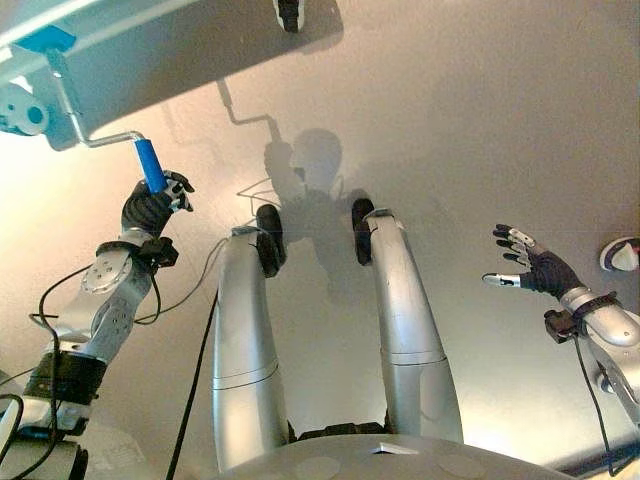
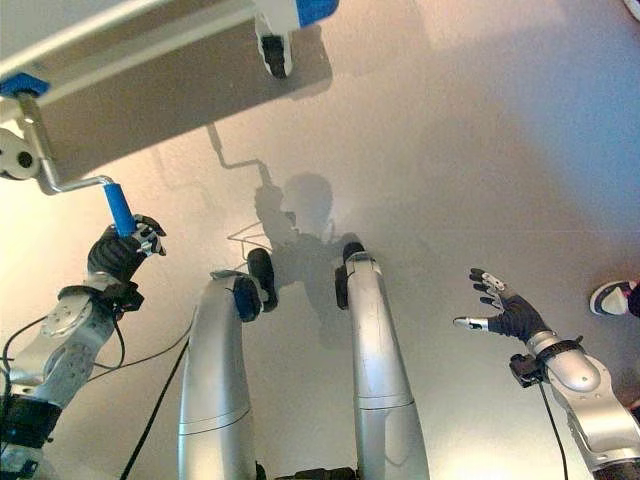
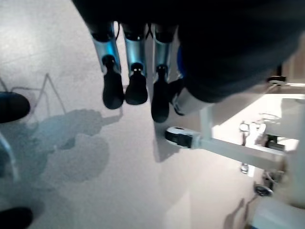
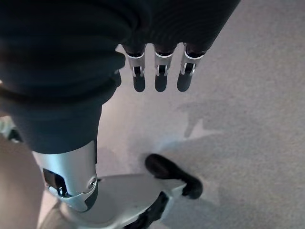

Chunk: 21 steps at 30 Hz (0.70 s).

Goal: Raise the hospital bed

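The left hand (image 1: 152, 208) is closed around the lower end of the blue crank handle (image 1: 150, 165), fingers curled round the grip with the dark cover behind it. From the top of that grip a bent silver crank rod (image 1: 88, 133) runs up and away from the hand to a pale blue fitting (image 1: 25, 112) on the hospital bed frame (image 1: 150, 55), which stretches overhead and beyond the hand. A blue cap (image 1: 45, 40) sits on the frame rail above the fitting. One bed caster (image 2: 272, 52) hangs below the frame, well apart from the hand, over the pale floor (image 1: 450, 130).

In the left wrist view the fingers (image 3: 136, 88) point out over the floor, and a white bar with a caster (image 3: 181, 137) lies past them (the blue grip is barely seen there, so the grasp is read from the head views).

The right hand (image 1: 535, 268) hovers over the floor far from the crank, spread wide with straight fingers and the thumb held apart, touching nothing. Just beyond it, at the edge, shows what looks like a person's shoe (image 1: 622, 255).

No writing or label can be read on the bed or the handle.
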### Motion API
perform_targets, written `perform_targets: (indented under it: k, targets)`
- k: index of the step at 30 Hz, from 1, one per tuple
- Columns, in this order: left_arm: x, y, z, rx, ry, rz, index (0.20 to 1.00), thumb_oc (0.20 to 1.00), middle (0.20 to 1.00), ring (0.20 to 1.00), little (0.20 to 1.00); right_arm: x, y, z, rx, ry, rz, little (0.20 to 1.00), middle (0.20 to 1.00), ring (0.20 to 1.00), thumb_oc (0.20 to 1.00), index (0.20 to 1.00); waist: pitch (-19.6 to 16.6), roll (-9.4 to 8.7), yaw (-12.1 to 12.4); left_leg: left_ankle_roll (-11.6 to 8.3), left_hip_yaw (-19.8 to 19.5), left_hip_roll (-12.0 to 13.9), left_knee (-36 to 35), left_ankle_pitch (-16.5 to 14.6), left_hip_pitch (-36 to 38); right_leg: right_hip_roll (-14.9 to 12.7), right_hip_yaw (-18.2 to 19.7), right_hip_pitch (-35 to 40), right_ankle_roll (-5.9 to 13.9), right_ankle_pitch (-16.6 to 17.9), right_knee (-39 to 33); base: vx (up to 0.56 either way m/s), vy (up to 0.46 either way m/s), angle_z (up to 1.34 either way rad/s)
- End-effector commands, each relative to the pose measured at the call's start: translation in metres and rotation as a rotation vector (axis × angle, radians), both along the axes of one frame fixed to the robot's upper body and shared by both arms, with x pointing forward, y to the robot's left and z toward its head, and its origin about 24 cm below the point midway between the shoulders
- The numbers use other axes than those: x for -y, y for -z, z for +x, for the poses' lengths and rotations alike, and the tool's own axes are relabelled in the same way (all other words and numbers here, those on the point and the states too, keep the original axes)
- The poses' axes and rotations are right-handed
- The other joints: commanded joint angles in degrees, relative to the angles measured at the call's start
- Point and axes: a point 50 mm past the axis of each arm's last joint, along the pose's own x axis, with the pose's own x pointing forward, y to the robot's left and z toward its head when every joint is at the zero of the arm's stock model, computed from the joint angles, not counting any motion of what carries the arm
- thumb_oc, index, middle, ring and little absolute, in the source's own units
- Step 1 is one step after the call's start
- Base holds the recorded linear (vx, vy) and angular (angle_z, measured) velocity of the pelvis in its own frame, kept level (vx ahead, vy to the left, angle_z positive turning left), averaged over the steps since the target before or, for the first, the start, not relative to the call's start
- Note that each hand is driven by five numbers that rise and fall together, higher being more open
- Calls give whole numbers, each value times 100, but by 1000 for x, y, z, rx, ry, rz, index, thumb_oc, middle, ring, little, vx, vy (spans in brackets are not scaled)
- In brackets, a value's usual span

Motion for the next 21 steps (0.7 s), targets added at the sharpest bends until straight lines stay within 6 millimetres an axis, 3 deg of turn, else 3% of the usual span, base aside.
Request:
perform_targets:
  k: [1, 21]
  targets:
    - [-20, -13, -16, 80, -40, 23, 200, 200, 200, 200, 200, 0, 7, -14, -44, -33, -33, 1000, 1000, 1000, 1000, 1000, -412, 95, -74, 6, 320, -221, -910, 1498, -177, 10, -448, 171, 238, 1445, -1337, -1, 11, 10]
    - [-45, -1, -53, 4, -88, 16, 200, 200, 200, 200, 200, -1, 17, -19, -78, -62, -49, 1000, 1000, 1000, 1000, 1000, -603, 236, 241, 41, 126, -362, -1871, 1842, 554, -154, -494, 975, 419, 1537, -2117, 1, 23, 5]
